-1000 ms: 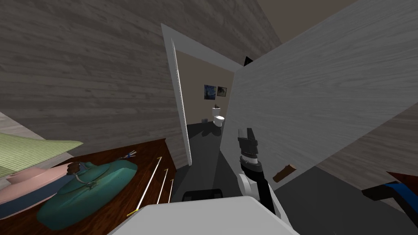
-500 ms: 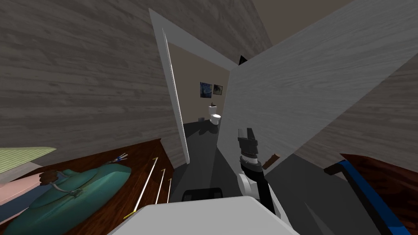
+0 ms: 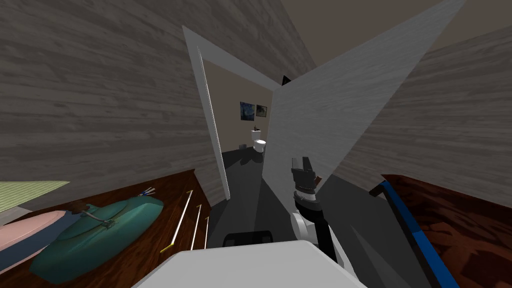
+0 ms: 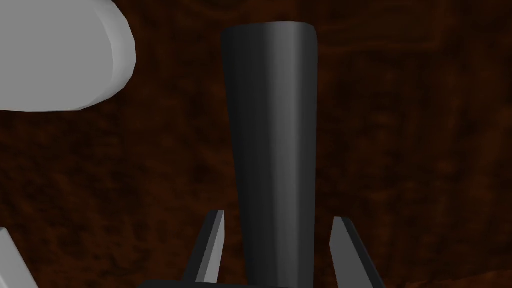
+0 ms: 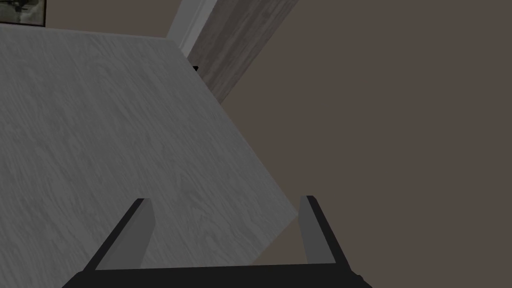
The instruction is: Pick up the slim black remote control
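The slim black remote control [image 4: 270, 125] stands lengthwise between the two fingers of my left gripper [image 4: 277, 220], reaching well past the tips. The fingers sit close against its sides, narrower than open, shut on it. Behind it is a dark red-brown wooden surface [image 4: 410, 150]. My right gripper [image 3: 301, 162] is raised in front of my chest, near the open grey door [image 3: 320, 125]. In the right wrist view that gripper [image 5: 225, 220] is open with nothing between its fingers.
A wooden dresser [image 3: 170, 195] on my left carries a teal bag [image 3: 100, 235]. On my right is a dark wooden table [image 3: 450, 225] with a blue edge [image 3: 400, 215]. Ahead, a doorway shows a white toilet [image 3: 259, 142]. Dark floor lies between the dresser and the table.
The whole head view has swung: I have turned. The table on the right has come further in, and the door has slid left. My right arm holds its pose.
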Controlling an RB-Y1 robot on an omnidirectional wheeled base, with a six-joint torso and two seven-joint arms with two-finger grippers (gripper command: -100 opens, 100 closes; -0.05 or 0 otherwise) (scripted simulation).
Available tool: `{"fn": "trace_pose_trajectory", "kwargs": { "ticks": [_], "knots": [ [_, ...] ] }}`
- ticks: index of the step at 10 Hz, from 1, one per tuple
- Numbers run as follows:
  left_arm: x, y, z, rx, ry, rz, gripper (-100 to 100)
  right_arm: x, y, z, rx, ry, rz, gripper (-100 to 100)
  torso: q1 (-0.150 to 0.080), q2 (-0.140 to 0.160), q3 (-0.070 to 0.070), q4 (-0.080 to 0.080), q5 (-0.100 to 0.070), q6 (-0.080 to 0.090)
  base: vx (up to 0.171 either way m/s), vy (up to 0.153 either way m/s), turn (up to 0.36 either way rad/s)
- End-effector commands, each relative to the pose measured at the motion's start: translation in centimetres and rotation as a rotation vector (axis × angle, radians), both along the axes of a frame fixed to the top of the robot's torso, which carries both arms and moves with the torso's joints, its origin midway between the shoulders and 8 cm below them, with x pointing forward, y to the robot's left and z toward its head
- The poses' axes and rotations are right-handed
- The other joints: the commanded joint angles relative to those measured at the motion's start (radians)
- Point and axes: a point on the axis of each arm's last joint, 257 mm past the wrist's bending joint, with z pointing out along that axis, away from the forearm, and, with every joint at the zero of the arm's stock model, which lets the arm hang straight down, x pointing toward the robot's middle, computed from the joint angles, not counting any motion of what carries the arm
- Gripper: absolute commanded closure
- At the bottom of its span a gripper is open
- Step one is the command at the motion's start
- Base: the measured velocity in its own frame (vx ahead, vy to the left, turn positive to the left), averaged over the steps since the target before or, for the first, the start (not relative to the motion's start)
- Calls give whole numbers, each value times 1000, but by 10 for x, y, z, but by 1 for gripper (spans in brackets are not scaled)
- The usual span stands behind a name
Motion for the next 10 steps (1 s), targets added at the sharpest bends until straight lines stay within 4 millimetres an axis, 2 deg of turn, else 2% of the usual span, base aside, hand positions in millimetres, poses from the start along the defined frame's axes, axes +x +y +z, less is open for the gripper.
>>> {"fn": "trace_pose_trajectory", "kwargs": {
  "ticks": [1,4,5,6,10],
  "knots": [
    [0,0,0,0,0,0,100,0,0,0,0,0,0,0,0,0,0,0,0,0,-5,-3,-6],
    [0,-1,0,-2,-1,2,100,0,0,0,0,0,0,0,4,-2,-2,-1,2,0,0,0,0],
    [0,-1,0,-2,-1,2,0,0,0,0,0,0,0,0,5,-3,-2,-1,2,0,0,0,0],
    [0,1,3,-1,1,-15,100,0,0,0,0,0,0,0,5,-3,-2,-1,2,0,79,7,193],
    [2,2,17,-1,0,-105,100,0,0,0,0,0,0,0,3,-14,-8,-4,1,1,169,-5,248]
  ]
}}
